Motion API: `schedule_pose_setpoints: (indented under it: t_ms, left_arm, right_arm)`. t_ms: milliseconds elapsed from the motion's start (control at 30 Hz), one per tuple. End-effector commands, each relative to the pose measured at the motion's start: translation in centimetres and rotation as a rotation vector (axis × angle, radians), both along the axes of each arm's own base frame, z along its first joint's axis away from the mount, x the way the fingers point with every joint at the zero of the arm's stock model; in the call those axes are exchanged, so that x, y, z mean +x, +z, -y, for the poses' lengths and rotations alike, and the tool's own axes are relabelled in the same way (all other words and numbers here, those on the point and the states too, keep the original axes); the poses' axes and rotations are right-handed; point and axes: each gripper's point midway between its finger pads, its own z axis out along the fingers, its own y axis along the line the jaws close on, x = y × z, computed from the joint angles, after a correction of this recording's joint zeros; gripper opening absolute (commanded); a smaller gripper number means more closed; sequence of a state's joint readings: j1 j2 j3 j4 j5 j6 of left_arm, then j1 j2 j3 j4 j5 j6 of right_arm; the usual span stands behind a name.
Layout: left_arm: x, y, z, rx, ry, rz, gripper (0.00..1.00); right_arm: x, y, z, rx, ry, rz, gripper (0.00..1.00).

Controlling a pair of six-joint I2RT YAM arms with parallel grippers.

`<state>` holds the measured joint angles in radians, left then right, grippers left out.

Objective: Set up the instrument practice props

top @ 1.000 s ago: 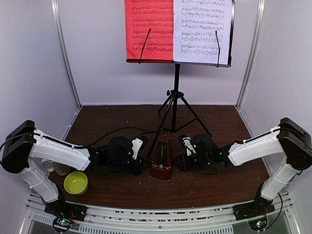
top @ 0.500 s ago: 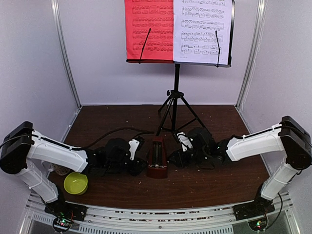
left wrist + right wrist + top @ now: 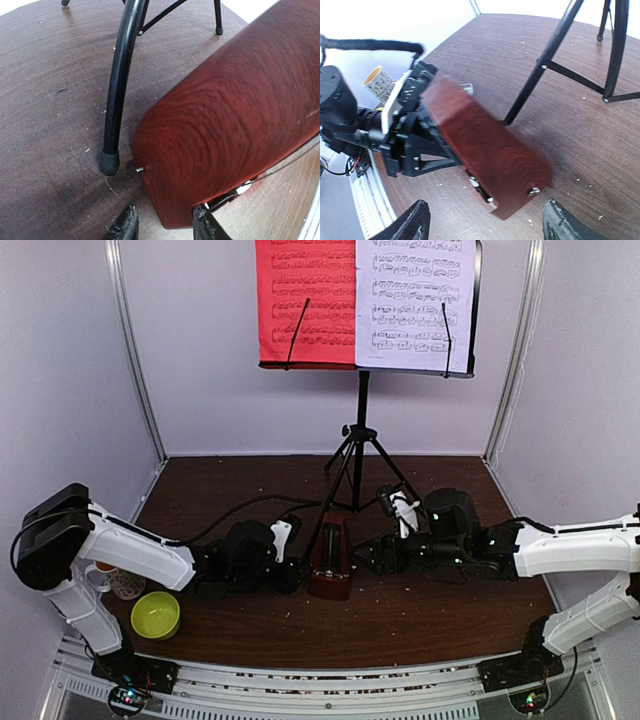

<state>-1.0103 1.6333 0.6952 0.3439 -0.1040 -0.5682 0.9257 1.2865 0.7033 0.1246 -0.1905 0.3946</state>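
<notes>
Top edge cropped the red sheet point(image 3: 303, 290) and white sheet point(image 3: 410, 295). My left arm point(image 3: 135, 555) hid most of the mug point(image 3: 126, 586). On left wrist the metronome point(image 3: 235, 110) ran off frame; I couldn't tell if the left gripper point(image 3: 164, 226) gripped it.

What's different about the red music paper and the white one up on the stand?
The red sheet is bright red; the white sheet is plain white. The red sheet sits on the left half of the music stand, the white sheet on the right half. Both stand upright side by side, are printed with rows of notes, and each is crossed by a thin black holder arm.
</notes>
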Motion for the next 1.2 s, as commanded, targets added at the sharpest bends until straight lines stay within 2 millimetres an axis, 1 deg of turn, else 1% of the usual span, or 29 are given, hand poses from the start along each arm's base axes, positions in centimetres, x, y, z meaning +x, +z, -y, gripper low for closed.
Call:
schedule_pose_setpoints:
  t_ms: [0, 100, 233, 367, 467, 533, 633, 733, 800, 967, 1067, 1167]
  left_arm:
    - [-1.0, -1.3, 0.1, 0.037, -0.042, -0.030, 0.39]
    - [-1.2, -0.3, -0.2, 0.008, -0.034, -0.019, 0.39]
    - [-1.3, 0.7, -1.0, 0.001, -0.027, 0.006, 0.40]
    - [-1.1, 1.2, -2.0, 0.012, 0.005, 0.030, 0.40]
    - [-1.0, 1.3, -2.0, 0.020, 0.005, 0.029, 0.40]
    - [-0.8, 1.1, -1.9, 0.026, 0.008, 0.026, 0.40]
    - [-0.3, 1.0, -1.8, 0.021, 0.018, 0.023, 0.41]
    - [0.0, 1.1, -1.6, 0.007, 0.021, 0.018, 0.41]
    - [0.0, 1.5, -1.4, -0.006, 0.016, 0.026, 0.41]
    - [0.2, 1.5, -1.1, 0.011, 0.001, 0.037, 0.44]
    - [0.4, 1.7, -0.8, 0.016, -0.004, 0.045, 0.44]
    - [0.6, 1.8, -0.6, 0.017, -0.003, 0.049, 0.44]
  right_arm:
    - [-0.4, 2.1, -0.6, 0.043, 0.006, 0.026, 0.79]
    - [0.1, 2.5, -0.5, 0.030, -0.023, 0.037, 0.80]
    - [0.8, 3.3, -1.0, 0.021, -0.047, 0.047, 0.83]
    - [1.2, 3.5, -1.8, 0.014, -0.049, 0.048, 0.84]
    - [1.3, 3.5, -2.2, 0.003, -0.053, 0.051, 0.85]
    - [1.3, 3.3, -2.3, -0.004, -0.058, 0.054, 0.88]
    - [0.9, 2.5, -2.5, -0.008, -0.063, 0.057, 0.92]
    - [0.5, 0.8, -2.4, -0.014, -0.063, 0.041, 0.92]
    - [0.2, -0.4, -2.1, -0.017, -0.067, 0.024, 0.92]
    - [0.3, -2.9, -1.8, -0.042, -0.086, 0.007, 0.92]
    - [0.5, -3.5, -2.1, -0.047, -0.090, 0.000, 0.92]
    - [1.0, -2.7, -2.2, -0.024, -0.121, 0.012, 0.93]
